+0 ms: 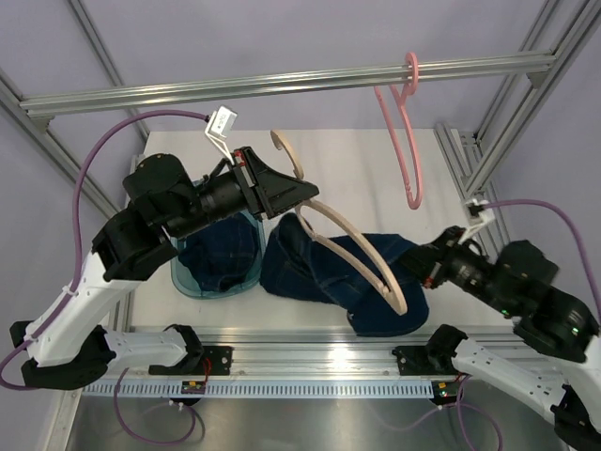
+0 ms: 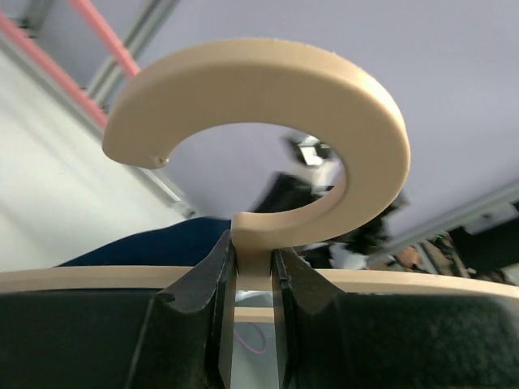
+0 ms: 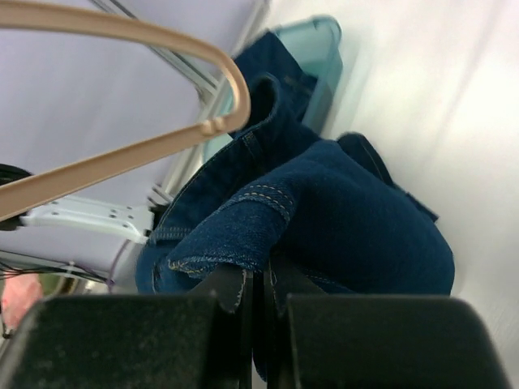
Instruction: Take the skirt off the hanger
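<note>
- The skirt (image 1: pixel 338 272) is hanging bunched above the worktop (image 1: pixel 376 169) between the two arms. The right end effector (image 3: pixel 259 279) is pinching only a thin fold at its near-right edge. On so small a bite, the denim could be slipping free once the arms start pulling apart.
- The hanger (image 1: pixel 352 240) is slanting over the skirt, and one shoulder tip is sitting just beside the waistband in the right wrist view. I cannot tell whether that tip is lying inside the waistband. If it is, a sideways pull risks snagging the cloth on the curved end.
- The bin (image 1: pixel 188 282) is standing just left of the skirt with denim lying in it. I cannot tell whether that cloth belongs to the skirt. If it does, dragging could be tipping the bin.
- The left arm is rearing up and reaching rightward above the worktop. The left end effector (image 2: pixel 251 259) is pressing both fingers onto the hanger's neck, right under the hook.
- The right arm is raised and reaching leftward, with its wrist well above the worktop.
</note>
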Available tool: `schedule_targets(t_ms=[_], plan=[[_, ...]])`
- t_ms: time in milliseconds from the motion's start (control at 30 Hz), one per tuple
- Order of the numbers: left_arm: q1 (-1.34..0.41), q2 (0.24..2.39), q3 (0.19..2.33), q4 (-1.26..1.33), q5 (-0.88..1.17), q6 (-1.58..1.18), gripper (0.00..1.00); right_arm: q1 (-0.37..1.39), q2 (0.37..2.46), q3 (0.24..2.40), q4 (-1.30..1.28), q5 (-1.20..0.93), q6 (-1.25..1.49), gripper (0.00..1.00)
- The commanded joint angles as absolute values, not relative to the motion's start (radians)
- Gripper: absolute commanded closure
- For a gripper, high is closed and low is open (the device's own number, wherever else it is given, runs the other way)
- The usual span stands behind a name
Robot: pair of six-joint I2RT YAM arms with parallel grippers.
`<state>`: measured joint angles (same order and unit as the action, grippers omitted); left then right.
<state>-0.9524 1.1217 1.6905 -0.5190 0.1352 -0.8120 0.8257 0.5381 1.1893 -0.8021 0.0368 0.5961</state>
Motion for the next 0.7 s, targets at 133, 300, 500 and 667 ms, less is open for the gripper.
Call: schedule_targets(t_ms=[133, 300, 500, 667], plan=[[-0.948, 1.023, 1.697, -0.267, 0.330, -0.899, 1.00, 0.828, 0.644, 1.111, -0.597, 0.034, 0.565, 1.00], [-0.948, 1.017, 1.811, -0.515, 0.211, -0.804, 1.00, 0.828, 0.791, 1.294, -0.797, 0.122, 0.528, 0.13], [-0.948, 1.061, 1.832, -0.762, 0.076, -0.709, 1.00, 0.830, 0.795, 1.484, -0.910, 0.097, 0.500, 0.00], [-0.948, 1.138, 1.830, -0.906, -0.008, -0.644, 1.00, 0.830, 0.880, 1.721, -1.051, -0.067, 0.483, 0.01]])
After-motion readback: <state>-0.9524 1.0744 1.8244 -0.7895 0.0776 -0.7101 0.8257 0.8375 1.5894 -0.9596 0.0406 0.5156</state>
